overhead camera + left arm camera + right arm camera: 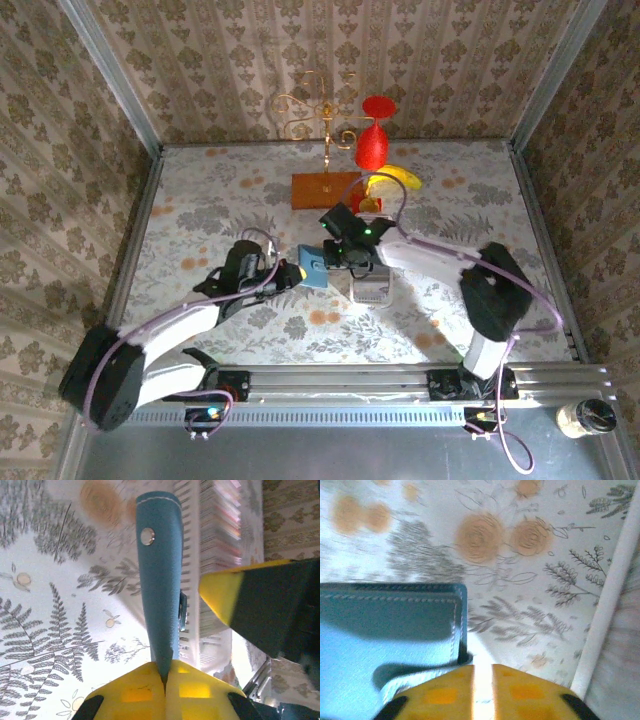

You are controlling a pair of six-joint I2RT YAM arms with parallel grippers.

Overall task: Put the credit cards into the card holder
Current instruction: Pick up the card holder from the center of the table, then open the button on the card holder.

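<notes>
L arm (pixel 170 335) stretches fwd w/ left gripper (pixel 164 672) pinched tight on the card holder's (pixel 157 580) edge. R arm (pixel 440 262) folds back in from the right, w/ right gripper (pixel 482 672) just beside the card holder, jaws a crack apart.

Teal card holder (pixel 385 625) left of slightly parted yellow jaws; floral tablecloth (pixel 520 580).
</notes>
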